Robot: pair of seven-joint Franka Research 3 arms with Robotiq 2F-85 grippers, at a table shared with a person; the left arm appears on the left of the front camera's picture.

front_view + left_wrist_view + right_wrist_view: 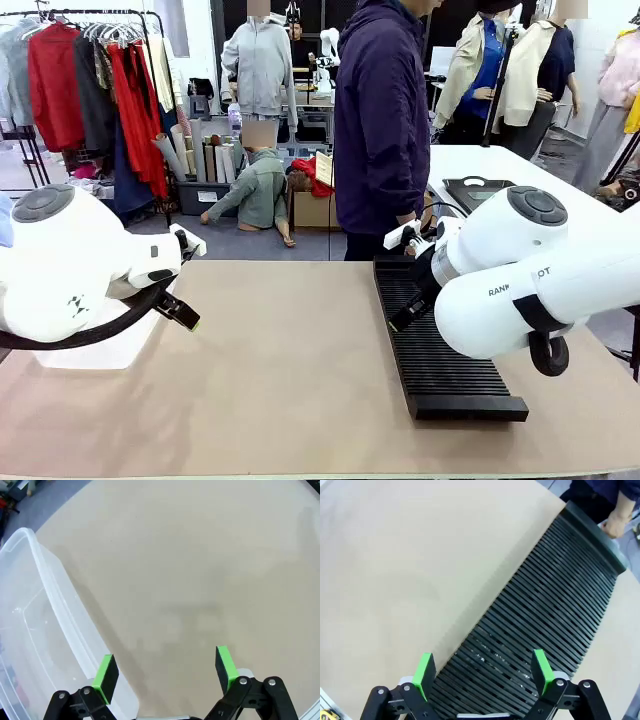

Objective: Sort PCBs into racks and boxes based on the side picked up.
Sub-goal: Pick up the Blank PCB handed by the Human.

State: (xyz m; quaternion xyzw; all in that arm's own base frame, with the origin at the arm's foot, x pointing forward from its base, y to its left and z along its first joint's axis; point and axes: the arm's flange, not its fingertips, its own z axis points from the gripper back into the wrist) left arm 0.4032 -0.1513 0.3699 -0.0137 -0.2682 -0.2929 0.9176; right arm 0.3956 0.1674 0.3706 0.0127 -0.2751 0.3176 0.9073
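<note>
The long black slotted rack (440,350) lies at the table's right side, and in the right wrist view the rack (545,610) runs away beneath my right gripper (482,672). That gripper (405,280) hovers open over the rack's near-left part with nothing between its green pads (424,674). The clear plastic box (35,630) sits at the table's left, under my left arm, where the box (100,350) shows pale. My left gripper (165,672) hangs open beside the box's rim, above bare tabletop. The PCBs are out of view.
A person in a dark jacket (380,130) stands at the far edge, one hand (615,522) at the rack's far end. Tan tabletop (290,340) stretches between box and rack. A dark tray (480,190) lies on a white table behind.
</note>
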